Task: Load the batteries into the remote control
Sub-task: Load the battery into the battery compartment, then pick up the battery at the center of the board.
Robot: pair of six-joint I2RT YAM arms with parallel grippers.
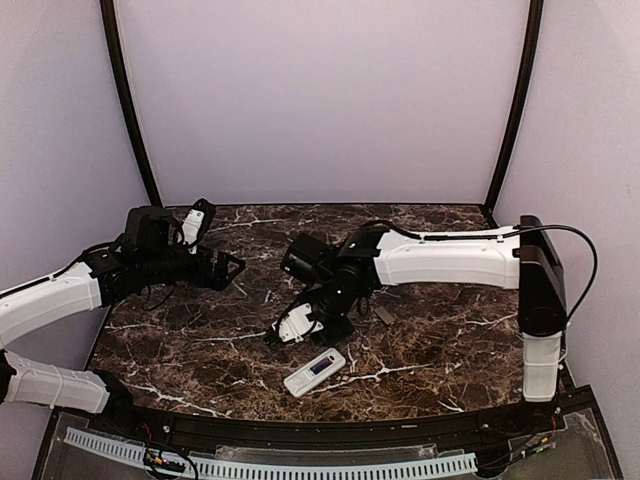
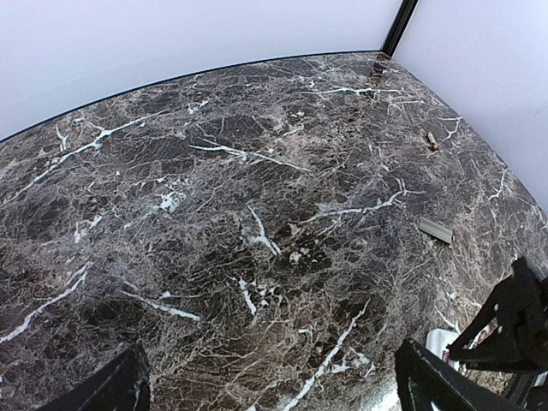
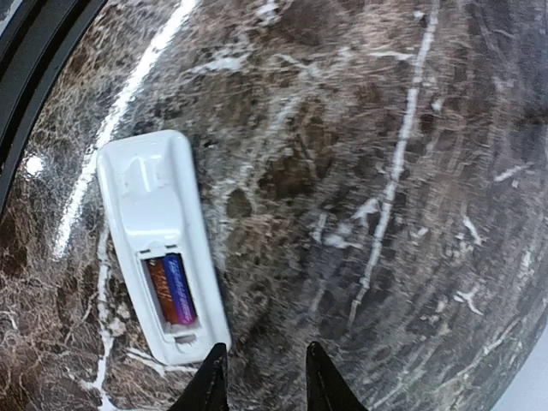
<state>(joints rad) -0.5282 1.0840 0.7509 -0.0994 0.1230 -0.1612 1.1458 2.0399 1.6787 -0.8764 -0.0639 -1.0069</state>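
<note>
Top external view: the remote control, 2 batteries in its bay, lies by the surface's near edge, long axis slanting toward the far right corner. The right claw, parted and empty, hangs just beyond; the left claw, wide open, sits well apart.

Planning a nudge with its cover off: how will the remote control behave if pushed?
The remote control lies flat on the glossy table, so it probably slides, not rolls. Its batteries sit uncovered; tilting it might spill them.
</note>
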